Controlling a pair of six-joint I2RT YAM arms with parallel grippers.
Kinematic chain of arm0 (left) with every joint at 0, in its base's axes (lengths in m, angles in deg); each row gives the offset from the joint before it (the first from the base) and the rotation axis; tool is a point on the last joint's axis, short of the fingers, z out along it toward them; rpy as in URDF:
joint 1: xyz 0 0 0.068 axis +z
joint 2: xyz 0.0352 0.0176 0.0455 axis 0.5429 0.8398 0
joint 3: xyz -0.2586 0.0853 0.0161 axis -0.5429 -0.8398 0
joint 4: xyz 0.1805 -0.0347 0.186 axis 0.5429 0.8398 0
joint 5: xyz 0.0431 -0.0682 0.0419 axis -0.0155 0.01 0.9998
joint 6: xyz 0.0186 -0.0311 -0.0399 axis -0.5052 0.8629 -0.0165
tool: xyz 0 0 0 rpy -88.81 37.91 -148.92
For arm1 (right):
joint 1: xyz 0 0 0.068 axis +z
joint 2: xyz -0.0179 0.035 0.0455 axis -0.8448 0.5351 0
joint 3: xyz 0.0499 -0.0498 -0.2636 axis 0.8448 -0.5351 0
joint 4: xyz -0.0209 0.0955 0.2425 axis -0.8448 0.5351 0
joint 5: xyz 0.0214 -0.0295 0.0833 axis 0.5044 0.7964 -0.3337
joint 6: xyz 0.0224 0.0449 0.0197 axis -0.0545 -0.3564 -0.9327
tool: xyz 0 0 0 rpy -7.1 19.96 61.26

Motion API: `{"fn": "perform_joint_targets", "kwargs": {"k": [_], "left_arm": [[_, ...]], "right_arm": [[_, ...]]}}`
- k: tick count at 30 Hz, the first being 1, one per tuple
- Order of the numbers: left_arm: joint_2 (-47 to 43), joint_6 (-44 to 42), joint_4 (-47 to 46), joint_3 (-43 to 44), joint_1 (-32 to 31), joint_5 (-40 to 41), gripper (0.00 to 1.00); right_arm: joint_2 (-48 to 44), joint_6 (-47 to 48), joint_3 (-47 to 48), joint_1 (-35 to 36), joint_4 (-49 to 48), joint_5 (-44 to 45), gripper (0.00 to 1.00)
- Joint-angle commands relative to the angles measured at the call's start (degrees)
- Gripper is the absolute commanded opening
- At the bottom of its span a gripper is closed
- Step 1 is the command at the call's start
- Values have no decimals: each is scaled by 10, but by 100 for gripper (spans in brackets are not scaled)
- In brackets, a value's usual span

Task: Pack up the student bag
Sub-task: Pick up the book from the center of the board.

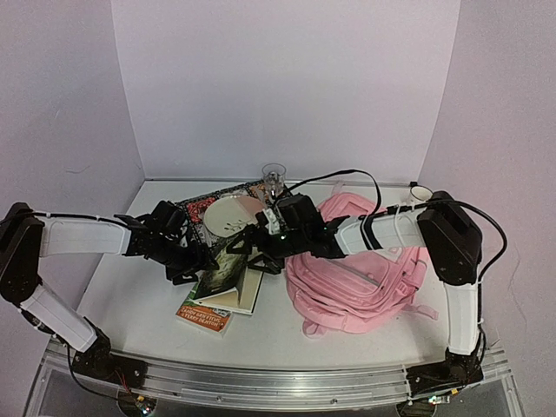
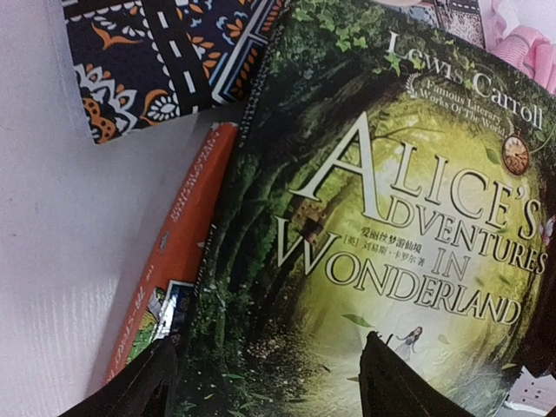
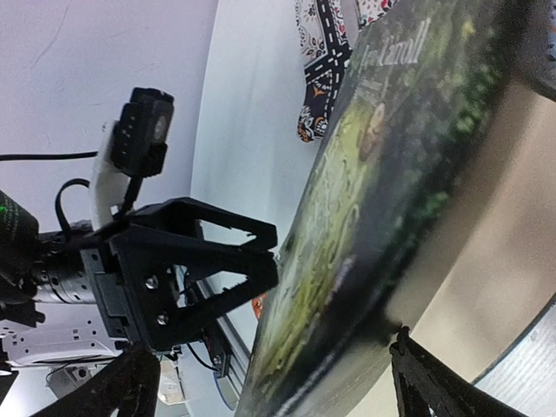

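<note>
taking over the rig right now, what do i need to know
Left gripper: open over the cover of the Alice book, holding nothing.
Right gripper: open, fingers either side of that book's raised edge, not clamped.
Student bag: on the table to the right of the books, under the right arm.
Alice book lies tilted on an orange book. Behind them are a patterned cloth, a white disc and a glass.
Done: nothing visibly packed.
Left: grip the book, bag it, then probably the rest.
</note>
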Motion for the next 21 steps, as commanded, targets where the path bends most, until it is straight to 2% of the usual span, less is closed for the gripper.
{"fn": "perform_joint_targets", "kwargs": {"k": [1, 4, 8, 12, 16, 21], "left_arm": [[-17, 26, -66, -11, -3, -56, 73], [-29, 37, -80, -17, -8, -70, 73], [-55, 52, -94, -25, -9, -72, 73], [-84, 61, -101, -31, -8, -49, 75], [-116, 80, -115, -53, -2, -16, 77], [-170, 120, -169, -102, 11, 2, 81]], "right_arm": [[7, 0, 32, 6, -20, -30, 86], [7, -2, 30, 6, -31, -36, 77], [3, -11, 18, 6, -63, -45, 53], [-9, -27, -10, 2, -109, -53, 23], [-32, -41, -42, -7, -158, -62, 2], [-64, -73, -94, -24, -242, -77, 0]]}}
